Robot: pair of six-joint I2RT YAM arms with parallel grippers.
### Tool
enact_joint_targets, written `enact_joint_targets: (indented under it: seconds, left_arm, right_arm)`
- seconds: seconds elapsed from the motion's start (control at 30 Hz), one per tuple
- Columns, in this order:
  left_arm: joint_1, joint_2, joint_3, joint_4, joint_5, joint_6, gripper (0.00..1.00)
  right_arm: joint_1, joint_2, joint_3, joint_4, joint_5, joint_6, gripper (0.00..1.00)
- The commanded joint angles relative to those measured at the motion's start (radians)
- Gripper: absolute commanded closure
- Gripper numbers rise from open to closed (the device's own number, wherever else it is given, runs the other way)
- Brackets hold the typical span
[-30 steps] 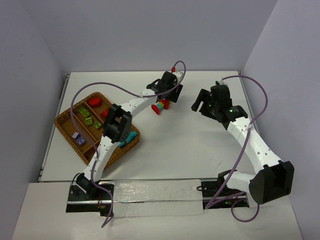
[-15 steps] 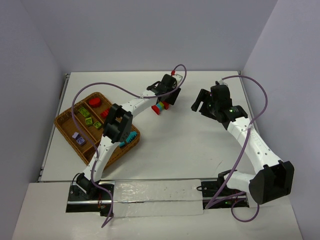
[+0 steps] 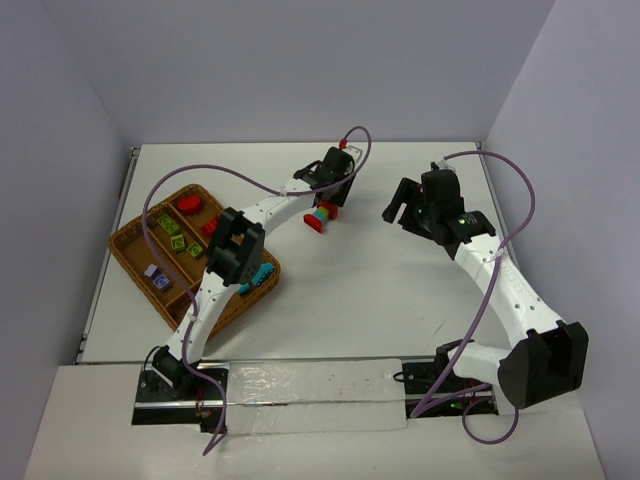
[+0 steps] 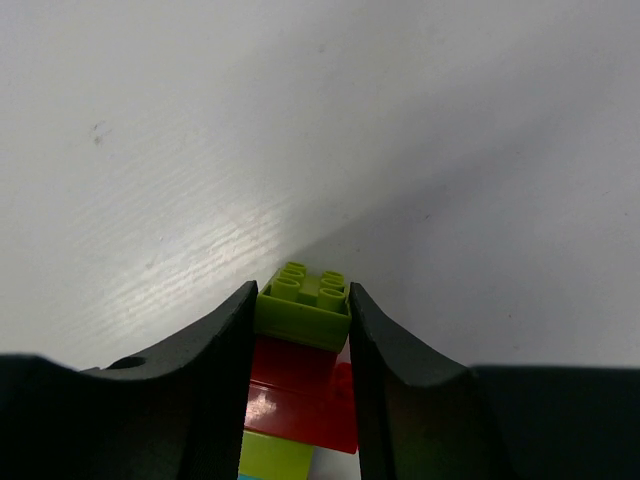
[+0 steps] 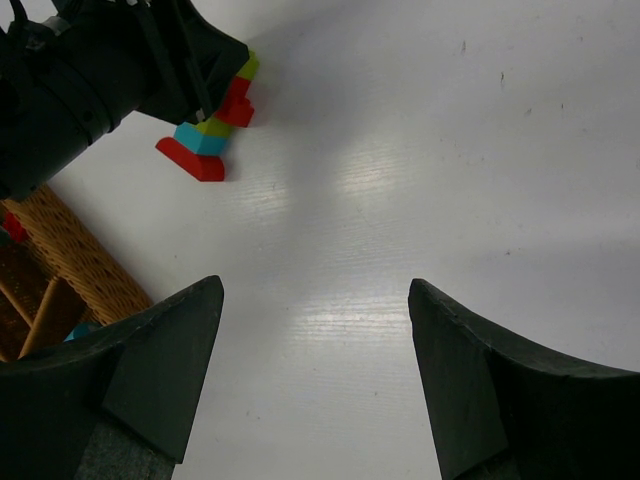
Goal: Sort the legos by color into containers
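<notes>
Closest to the arms, the wicker tray (image 3: 118, 243) on the table (image 3: 380, 290) already holds sorted legos: purple bricks (image 3: 155, 275) in one compartment, green bricks (image 3: 170, 230) in the next, red bricks (image 3: 188, 205) at its far end, and a teal brick (image 3: 262, 275) on its inner side. Beyond it sits a multicoloured stack (image 3: 320, 217), with the left tool (image 4: 302, 300) clamped narrow on its green end brick. The right tool (image 5: 313, 290) hangs wide apart, holding nothing. I'd say most is done; that stack needs splitting and binning.

no readable text, labels or numbers anywhere.
</notes>
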Motion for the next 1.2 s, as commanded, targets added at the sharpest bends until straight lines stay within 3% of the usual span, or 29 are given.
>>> enact_joint_targets:
  seconds: [0.0,0.17,0.3,0.43,0.67,1.17]
  left_arm:
    - [0.038,-0.053,0.124,-0.116,-0.041,-0.174,1.0]
    - [0.148,-0.242,-0.029,-0.215,0.099,-0.582,1.0]
    - [0.188,-0.41,-0.271,-0.236,0.117,-0.773,1.0]
    - [0.187,-0.504,-0.374,-0.265,0.107,-0.907,1.0]
    - [0.181,-0.606,-0.495,-0.299,0.041,-0.995,1.0]
    - [0.171,-0.634,-0.498,-0.322,0.011,-0.98,1.0]
  right_arm:
    - [-0.005,-0.013,0.015,0.01,-0.012,-0.004,0.18]
    - [-0.002,-0.002,0.005,0.049,-0.11,-0.033,0.18]
    - [0.022,0.019,-0.007,0.1,-0.2,-0.025,0.19]
    - [0.125,0.071,0.001,0.166,-0.212,-0.003,0.19]
    - [0.274,0.217,0.097,0.285,-0.267,0.095,0.18]
    - [0.309,0.433,0.195,0.443,-0.271,0.293,0.18]
